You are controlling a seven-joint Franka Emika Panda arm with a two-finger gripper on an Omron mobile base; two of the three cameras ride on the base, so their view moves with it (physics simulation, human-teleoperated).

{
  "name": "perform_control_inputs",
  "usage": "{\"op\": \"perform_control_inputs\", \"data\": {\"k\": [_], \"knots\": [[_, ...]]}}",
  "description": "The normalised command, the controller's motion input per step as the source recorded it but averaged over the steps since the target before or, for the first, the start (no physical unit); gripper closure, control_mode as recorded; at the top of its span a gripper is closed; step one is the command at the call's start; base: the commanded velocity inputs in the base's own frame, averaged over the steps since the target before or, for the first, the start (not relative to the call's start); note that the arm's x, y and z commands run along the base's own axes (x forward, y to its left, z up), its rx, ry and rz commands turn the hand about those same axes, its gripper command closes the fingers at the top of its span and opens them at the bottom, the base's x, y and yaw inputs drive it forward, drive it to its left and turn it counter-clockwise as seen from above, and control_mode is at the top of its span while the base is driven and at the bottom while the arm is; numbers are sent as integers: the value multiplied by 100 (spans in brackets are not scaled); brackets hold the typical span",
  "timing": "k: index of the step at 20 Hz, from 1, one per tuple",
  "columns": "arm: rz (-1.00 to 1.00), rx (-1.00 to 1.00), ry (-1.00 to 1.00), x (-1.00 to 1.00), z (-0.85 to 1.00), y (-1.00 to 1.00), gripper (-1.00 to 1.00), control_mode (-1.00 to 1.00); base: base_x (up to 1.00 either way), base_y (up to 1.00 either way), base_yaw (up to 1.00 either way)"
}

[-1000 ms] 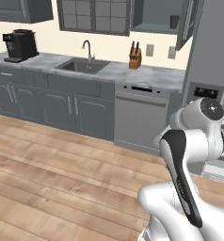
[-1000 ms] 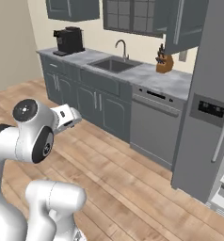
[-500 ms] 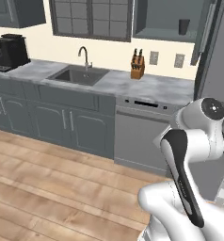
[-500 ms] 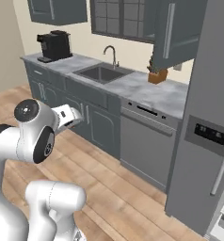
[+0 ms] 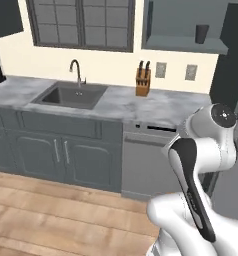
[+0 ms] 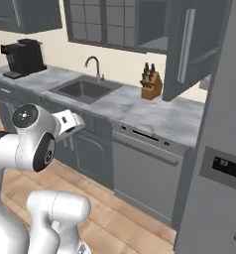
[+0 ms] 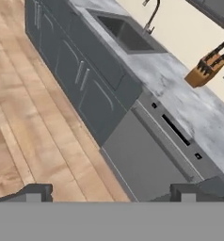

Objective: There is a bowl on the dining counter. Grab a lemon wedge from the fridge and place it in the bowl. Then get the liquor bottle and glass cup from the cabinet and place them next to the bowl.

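The cabinet (image 5: 183, 24) on the wall stands open, and the glass cup (image 5: 201, 33), a small dark tumbler, sits at the right end of its grey shelf. Its door (image 6: 189, 47) hangs swung out above the worktop. The fridge (image 6: 216, 168) rises at the right, with its dark dispenser panel. In the hand view my gripper (image 7: 112, 194) is open and holds nothing, its fingertips (image 7: 36, 192) wide apart over the dishwasher front and wood floor. It hangs well below the cabinet. The bowl, dining counter, lemon wedge and liquor bottle are out of view.
A marble worktop (image 5: 141, 102) carries a sink (image 5: 71, 95) with a faucet and a knife block (image 5: 142, 82). A dishwasher (image 5: 146, 160) and grey base cabinets (image 5: 61, 155) stand below it. A coffee machine (image 6: 23, 57) sits at the far left.
The whole scene has grown larger and shifted, so the base has driven closer to the worktop. The open cabinet and cup have stayed in view. The arm keeps its pose, gripper still open.
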Motion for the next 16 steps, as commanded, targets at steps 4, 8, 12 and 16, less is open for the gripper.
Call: {"op": "perform_control_inputs", "data": {"k": [4, 8, 12, 16], "knots": [[0, 0, 0, 0, 0, 0, -100, 100, 100, 22, -38], [0, 0, 0, 0, 0, 0, -100, 100, 100, 10, -40], [0, 0, 0, 0, 0, 0, -100, 100, 92, 4, -42], [0, 0, 0, 0, 0, 0, -100, 100, 63, 19, -43]]}}
